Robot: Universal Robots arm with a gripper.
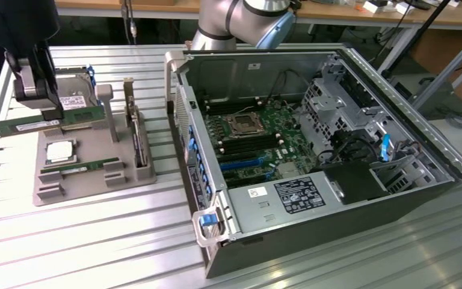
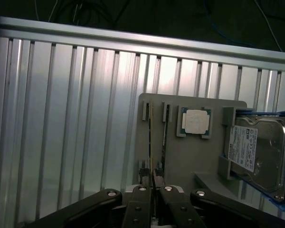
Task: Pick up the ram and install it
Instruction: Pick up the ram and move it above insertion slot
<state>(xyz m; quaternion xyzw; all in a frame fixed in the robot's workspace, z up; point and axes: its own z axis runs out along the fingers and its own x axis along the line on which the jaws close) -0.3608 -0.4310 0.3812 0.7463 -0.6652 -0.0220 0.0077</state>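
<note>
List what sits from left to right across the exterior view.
ram clamped in the hand → upright expansion card in the gray holder → motherboard inside the open computer case → metal drive cage

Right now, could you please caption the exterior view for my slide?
Tool grips the ram above the grey tray, beside the open computer case.

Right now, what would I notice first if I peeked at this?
The big open computer case on the exterior view's right grabs the eye, with its green motherboard showing inside. On the exterior view's left, the black gripper holds the ram, a long green stick, just above a grey tray where a silver processor chip lies.
</note>
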